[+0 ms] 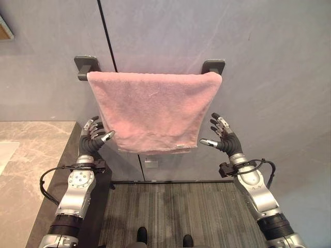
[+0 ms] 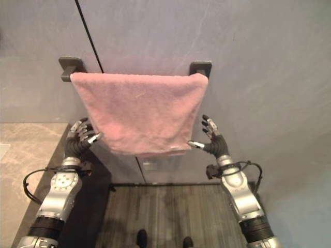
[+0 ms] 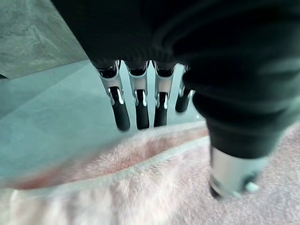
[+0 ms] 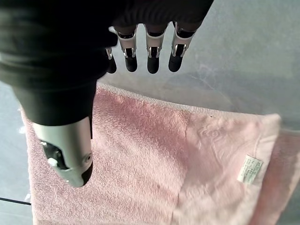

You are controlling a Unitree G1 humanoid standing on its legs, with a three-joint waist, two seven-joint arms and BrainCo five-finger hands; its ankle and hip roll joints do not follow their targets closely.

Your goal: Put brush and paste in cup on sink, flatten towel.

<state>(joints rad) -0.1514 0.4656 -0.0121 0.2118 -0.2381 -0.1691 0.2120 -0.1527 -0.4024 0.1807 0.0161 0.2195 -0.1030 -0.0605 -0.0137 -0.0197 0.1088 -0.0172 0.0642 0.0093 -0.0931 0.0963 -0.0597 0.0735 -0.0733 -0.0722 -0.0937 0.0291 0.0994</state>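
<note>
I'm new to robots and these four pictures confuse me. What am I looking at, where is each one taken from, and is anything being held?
This is a humanoid robot facing a wall. Two pictures come from cameras in its head, looking down past its arms; the other two come from cameras on its wrists, very close to the fingers. A pink towel hangs over a dark wall rail. The left hand is raised beside the towel's lower left corner, the right hand beside its lower right edge. Both hands have relaxed, open fingers and hold nothing. A marbled countertop runs along the robot's left.
</note>
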